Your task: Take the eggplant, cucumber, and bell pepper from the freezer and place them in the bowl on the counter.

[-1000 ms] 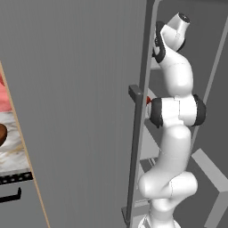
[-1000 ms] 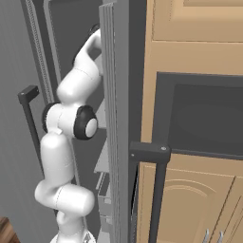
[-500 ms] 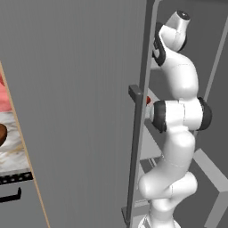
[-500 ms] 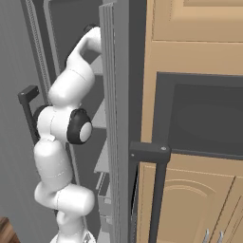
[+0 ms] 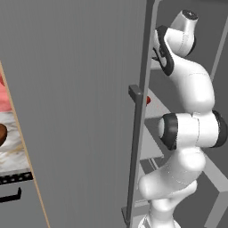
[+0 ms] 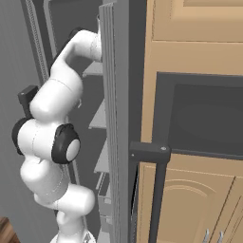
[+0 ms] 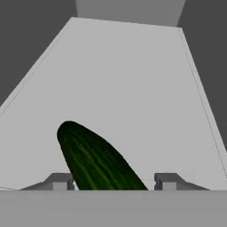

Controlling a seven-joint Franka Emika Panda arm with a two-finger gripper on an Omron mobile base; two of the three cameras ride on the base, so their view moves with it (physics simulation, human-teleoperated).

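Dark green with faint lighter streaks along its length, the cucumber is seen against a light grey shelf inside the freezer. In the hand view it is slim and glossy, its rounded end pointing up and to the left, its lower part running down between the two grey fingertips of the hand. The left tip stands just beside the cucumber's flank; the right tip is on its other side. The jaws are partly spread around the cucumber; whether they touch it cannot be told.

No writing, label or brand can be read on anything.

In the left base view the white arm reaches up past the freezer's flat grey door and its long vertical bar handle into the compartment. A small patch of bright red, the bell pepper, peeks out just behind the handle on a lower shelf. At the far left edge a sliver of the dark brown bowl rests on the marble table.

In the right base view, tan wooden cabinets stand to the right of the freezer.
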